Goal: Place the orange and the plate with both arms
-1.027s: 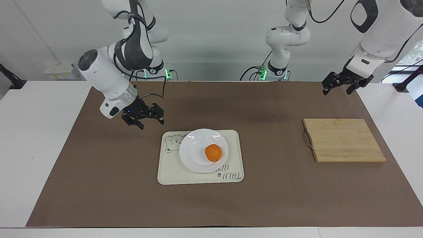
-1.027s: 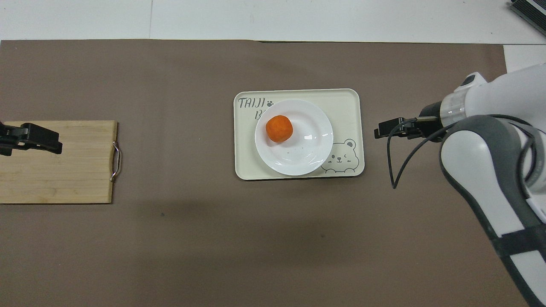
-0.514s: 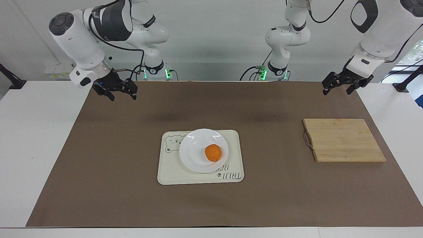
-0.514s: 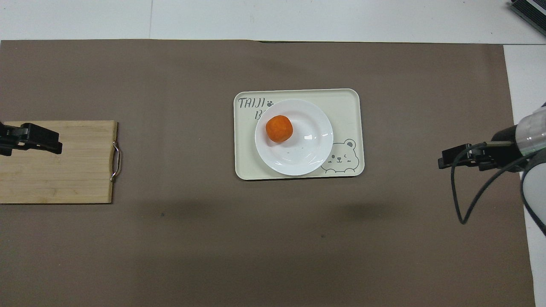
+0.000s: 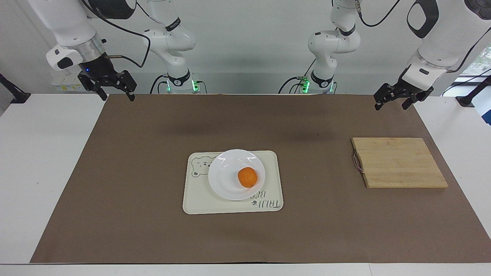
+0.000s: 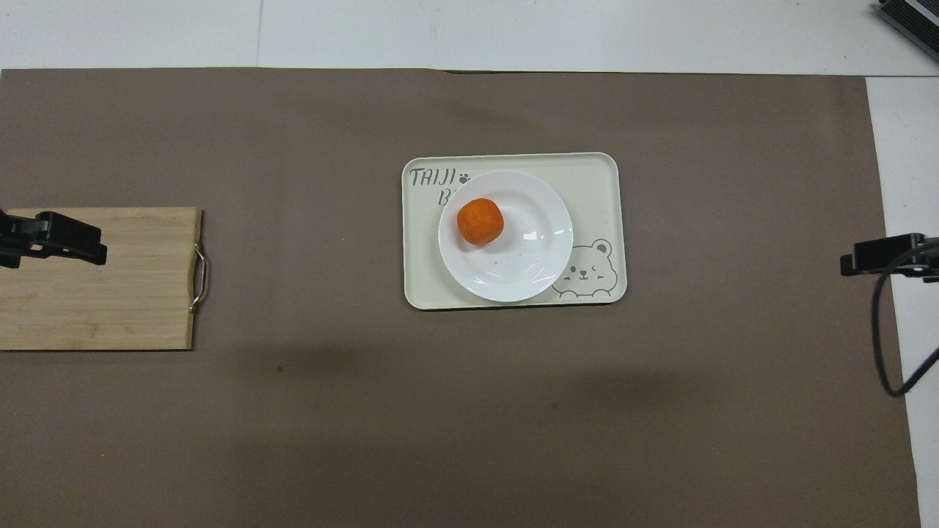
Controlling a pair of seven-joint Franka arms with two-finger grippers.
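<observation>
The orange lies on the white plate, which sits on the cream bear tray in the middle of the mat. In the overhead view the orange is on the part of the plate farther from the robots. My right gripper is open and empty, raised over the middle of the mat's side edge at the right arm's end, well away from the tray; it also shows in the overhead view. My left gripper is open and empty, and waits raised over the left arm's end of the mat.
A bamboo cutting board with a metal handle lies flat on the mat toward the left arm's end. The brown mat covers most of the white table.
My right gripper has risen and drawn back from beside the tray to the middle of the mat's side edge at the right arm's end. The left arm, plate and orange have not moved.
</observation>
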